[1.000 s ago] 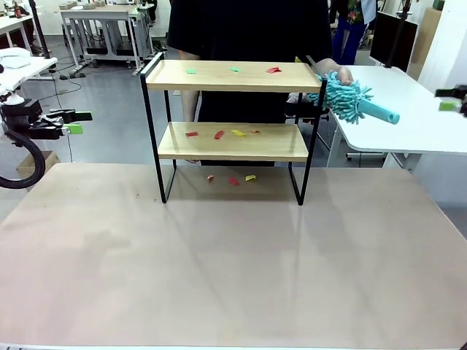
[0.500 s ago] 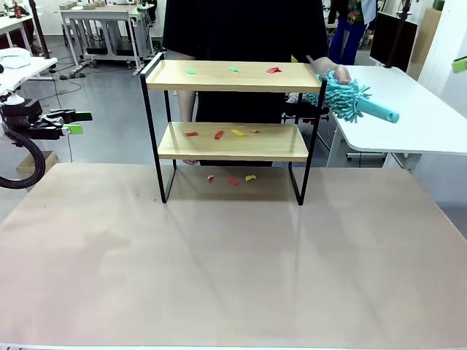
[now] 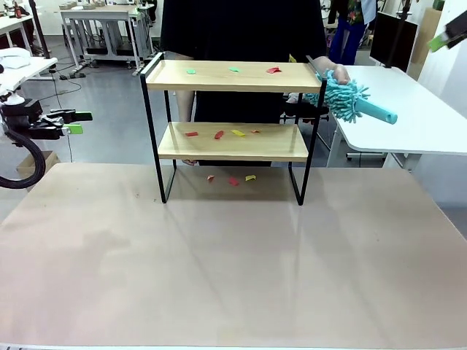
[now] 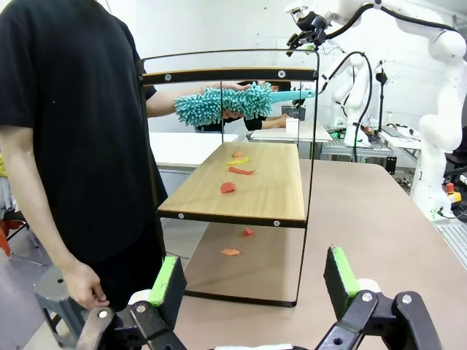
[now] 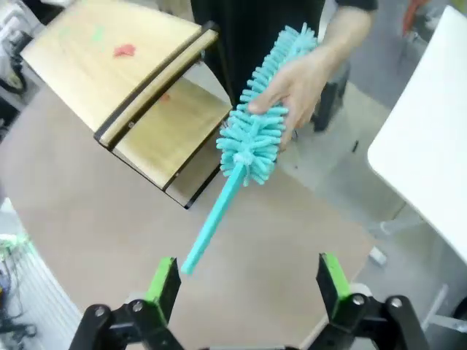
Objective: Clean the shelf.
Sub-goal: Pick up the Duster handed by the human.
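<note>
The shelf (image 3: 233,76) stands at the table's far side, with small red, green and yellow scraps on both boards and on the table beneath. At its right end a person's hand (image 3: 340,72) holds a teal fluffy duster (image 3: 349,98), handle pointing right. In the right wrist view my right gripper (image 5: 246,281) hovers open above the duster (image 5: 263,138), the handle tip lying between its fingers' lines, apart from them. It sits high at the front view's top right corner (image 3: 446,35). My left gripper (image 3: 73,122) stands open far left of the shelf (image 4: 241,186), holding nothing.
A white side table (image 3: 408,117) stands right of the shelf, under the duster's handle. The person in black (image 3: 241,29) stands behind the shelf. The wide beige tabletop (image 3: 233,255) stretches in front of the shelf.
My right gripper has risen from the right edge to the top right corner of the front view. The duster and hand have barely shifted. The left arm is still.
</note>
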`<move>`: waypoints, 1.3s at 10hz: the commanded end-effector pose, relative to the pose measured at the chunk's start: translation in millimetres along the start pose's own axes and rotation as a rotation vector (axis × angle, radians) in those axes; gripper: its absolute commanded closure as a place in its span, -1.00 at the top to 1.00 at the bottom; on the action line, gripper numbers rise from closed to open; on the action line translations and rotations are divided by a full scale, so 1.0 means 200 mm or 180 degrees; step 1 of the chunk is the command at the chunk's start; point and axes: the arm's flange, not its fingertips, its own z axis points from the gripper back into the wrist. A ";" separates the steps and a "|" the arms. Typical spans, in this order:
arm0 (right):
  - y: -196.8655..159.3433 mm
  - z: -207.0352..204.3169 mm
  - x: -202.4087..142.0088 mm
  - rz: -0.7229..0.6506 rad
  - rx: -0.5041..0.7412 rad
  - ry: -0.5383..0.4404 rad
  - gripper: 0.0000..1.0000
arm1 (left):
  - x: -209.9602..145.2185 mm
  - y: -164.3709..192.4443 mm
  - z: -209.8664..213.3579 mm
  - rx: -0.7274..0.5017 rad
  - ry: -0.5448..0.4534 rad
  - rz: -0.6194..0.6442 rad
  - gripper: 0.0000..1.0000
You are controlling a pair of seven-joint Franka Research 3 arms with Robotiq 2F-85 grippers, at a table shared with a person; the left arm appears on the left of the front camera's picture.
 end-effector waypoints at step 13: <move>0.36 -0.44 -0.03 -0.0271 -0.0658 0.0536 1.00 | 0.01 -0.01 0.00 -0.0008 0.0007 -0.0035 1.00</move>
